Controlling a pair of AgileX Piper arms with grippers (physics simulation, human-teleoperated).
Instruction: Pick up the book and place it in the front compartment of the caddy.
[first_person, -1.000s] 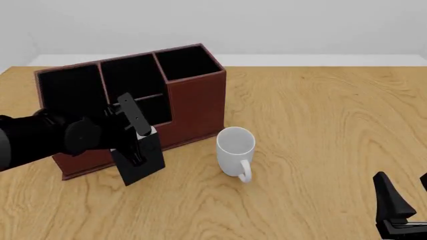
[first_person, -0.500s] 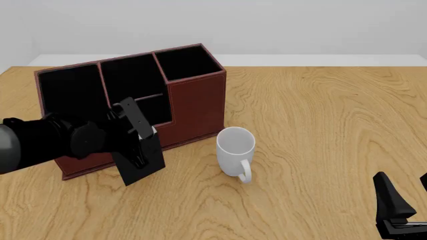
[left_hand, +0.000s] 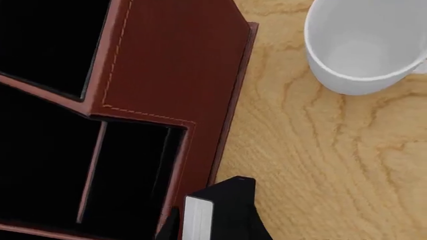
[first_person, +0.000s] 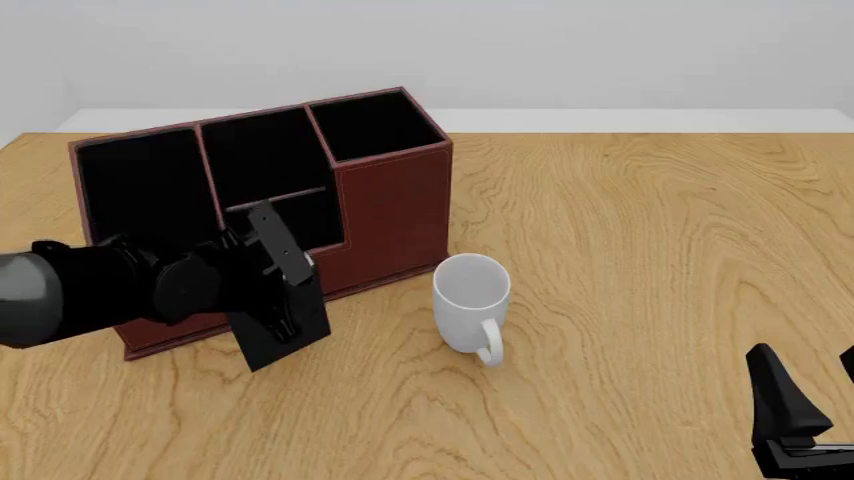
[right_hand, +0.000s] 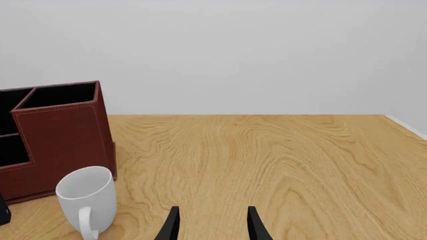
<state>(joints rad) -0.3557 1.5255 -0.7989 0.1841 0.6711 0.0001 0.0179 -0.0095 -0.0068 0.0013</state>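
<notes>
The left tool is coming down around the book, which stands tilted on the bench, low against the caddy and its near wall. The pickup is not done yet; lifting over the rim into the front compartment, just behind and above the tool, remains. The white mug stands beside it. Far right, the right tool rests, jaws apart, empty.
</notes>
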